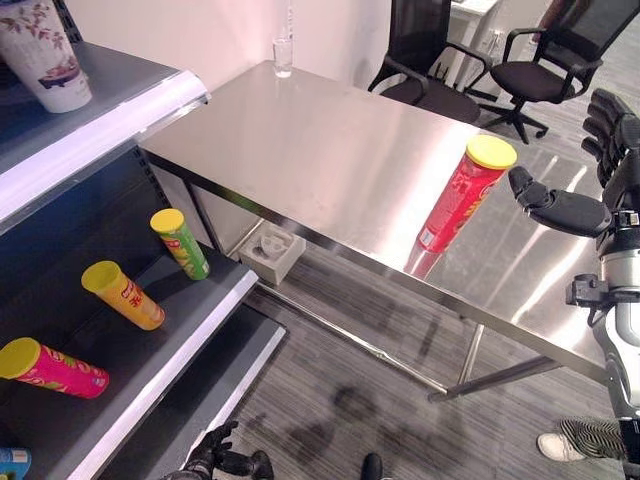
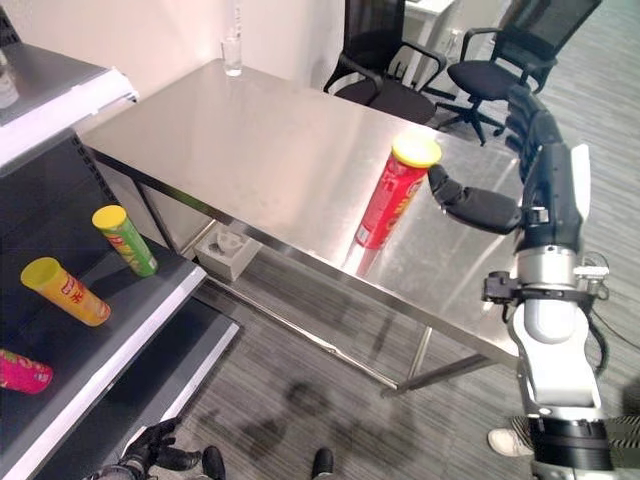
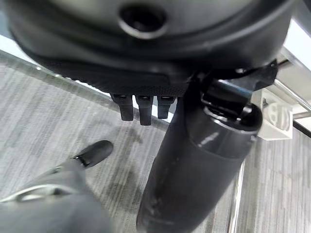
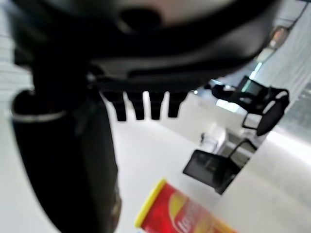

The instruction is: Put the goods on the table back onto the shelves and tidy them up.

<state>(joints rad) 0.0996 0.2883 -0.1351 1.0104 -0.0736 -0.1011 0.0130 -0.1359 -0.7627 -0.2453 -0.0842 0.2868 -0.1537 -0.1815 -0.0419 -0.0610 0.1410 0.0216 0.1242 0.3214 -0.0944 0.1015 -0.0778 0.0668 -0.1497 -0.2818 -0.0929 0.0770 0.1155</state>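
One red can [image 1: 460,195] with yellow lid, upright on steel table [image 1: 330,150] near its front edge. Right hand [image 1: 565,205] just beside can's top, apart from it, fingers straight and spread wide, thumb toward the lid, holding nothing. Seen past those fingers in right wrist view: same can [image 4: 182,213]. Left hand [image 1: 215,455] low by the floor, under the shelf edge, fingers loose and empty in left wrist view [image 3: 141,104]. Three more cans upright on middle shelf [image 1: 190,340]: green [image 1: 181,243] farthest back, yellow [image 1: 124,294] in the middle, pink [image 1: 55,368] nearest. Paper cup [image 1: 45,50] upright on top shelf. Glass [image 1: 283,57] at table's far edge. Two office chairs [image 1: 530,70] beyond the table. Grey block [image 1: 272,252] on floor beneath table.
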